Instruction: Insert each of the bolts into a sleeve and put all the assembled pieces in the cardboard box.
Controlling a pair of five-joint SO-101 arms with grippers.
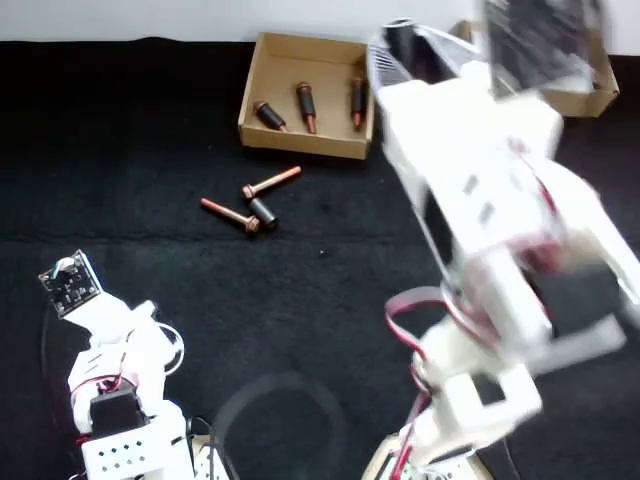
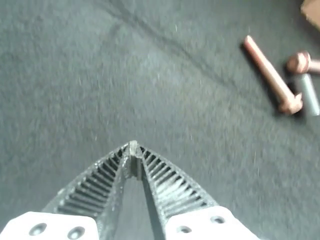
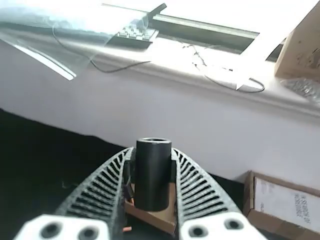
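Observation:
The open cardboard box (image 1: 258, 88) at the back of the black mat holds three bolts in dark sleeves (image 1: 305, 104). In front of it lie two copper bolts (image 1: 272, 182) (image 1: 228, 213) and a black sleeve (image 1: 262, 211); the left wrist view shows one bolt (image 2: 270, 75), the other's head (image 2: 298, 62) and the sleeve (image 2: 308, 96). My left gripper (image 2: 133, 149) is shut on nothing, low over bare mat, well short of them. My right gripper (image 3: 153, 150) is raised high beside the box, shut on an upright black sleeve (image 3: 153, 175) (image 1: 400, 40).
A second cardboard box (image 1: 585, 98) stands at the back right, behind the raised right arm (image 1: 500, 230). The left arm (image 1: 115, 390) rests folded at the front left. A white wall and cables run behind the table.

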